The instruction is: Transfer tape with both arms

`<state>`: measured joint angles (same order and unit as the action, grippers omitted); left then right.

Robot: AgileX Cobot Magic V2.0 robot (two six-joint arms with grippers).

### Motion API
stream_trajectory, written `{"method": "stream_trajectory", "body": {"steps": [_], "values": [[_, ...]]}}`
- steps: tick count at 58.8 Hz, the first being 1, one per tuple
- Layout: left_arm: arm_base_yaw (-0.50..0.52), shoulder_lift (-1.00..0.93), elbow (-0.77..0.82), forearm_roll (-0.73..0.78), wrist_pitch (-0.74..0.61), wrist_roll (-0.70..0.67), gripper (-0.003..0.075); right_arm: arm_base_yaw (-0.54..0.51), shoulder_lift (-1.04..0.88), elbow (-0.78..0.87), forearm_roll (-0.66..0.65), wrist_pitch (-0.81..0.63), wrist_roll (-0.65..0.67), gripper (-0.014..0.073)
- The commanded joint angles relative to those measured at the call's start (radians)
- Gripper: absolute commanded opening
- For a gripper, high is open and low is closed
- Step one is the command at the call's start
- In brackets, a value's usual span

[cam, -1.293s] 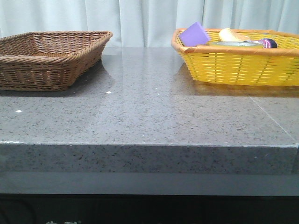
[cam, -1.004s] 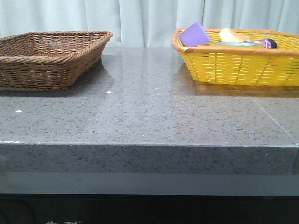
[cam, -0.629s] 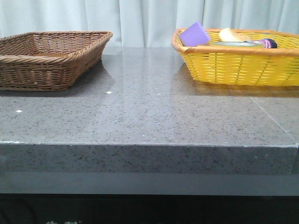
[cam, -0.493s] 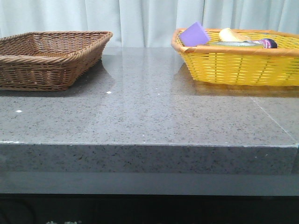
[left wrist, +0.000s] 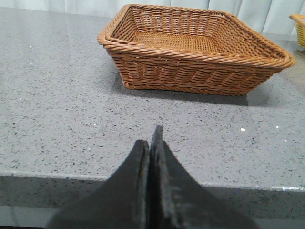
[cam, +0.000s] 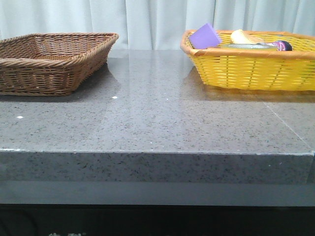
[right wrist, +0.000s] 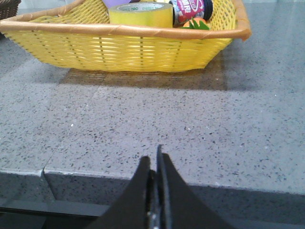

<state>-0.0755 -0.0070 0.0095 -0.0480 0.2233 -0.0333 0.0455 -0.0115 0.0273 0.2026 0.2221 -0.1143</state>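
Observation:
The tape (right wrist: 140, 14), a yellow roll with a white core printed in green, lies in the yellow basket (right wrist: 119, 47). In the front view only its top edge (cam: 246, 46) shows over the basket's rim (cam: 246, 53). My right gripper (right wrist: 153, 160) is shut and empty, near the table's front edge, well short of the basket. My left gripper (left wrist: 150, 140) is shut and empty, near the front edge, facing the brown wicker basket (left wrist: 190, 52). Neither arm shows in the front view.
The brown basket (cam: 49, 61) stands at the table's back left, with nothing showing in it. The yellow basket also holds a purple block (cam: 204, 36), a dark jar (right wrist: 190, 10) and a pale yellow item (cam: 243, 36). Grey stone table (cam: 157, 113); curtain behind.

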Motion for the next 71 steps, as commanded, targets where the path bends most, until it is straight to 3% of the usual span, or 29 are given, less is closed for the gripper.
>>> {"method": "stream_trajectory", "body": {"steps": [1,42,52,61,71], "values": [[0.003,-0.017,0.038,-0.004,-0.079,-0.012,-0.0020,-0.001,-0.025,-0.026,-0.001,-0.075,-0.002,-0.0120],[0.003,-0.017,0.038,-0.004,-0.081,-0.012,-0.0020,-0.001,-0.025,-0.026,-0.001,-0.092,-0.002,-0.0120],[0.003,-0.017,0.029,-0.004,-0.210,-0.012,-0.0020,-0.001,-0.025,-0.056,-0.001,-0.139,-0.002,-0.0120],[0.003,-0.012,-0.058,-0.004,-0.249,-0.012,-0.0020,-0.001,-0.025,-0.160,-0.001,-0.067,-0.002,-0.0120],[0.003,0.064,-0.236,-0.004,-0.127,-0.012,-0.0020,-0.001,0.016,-0.292,-0.001,-0.028,-0.002,-0.0120]]}}
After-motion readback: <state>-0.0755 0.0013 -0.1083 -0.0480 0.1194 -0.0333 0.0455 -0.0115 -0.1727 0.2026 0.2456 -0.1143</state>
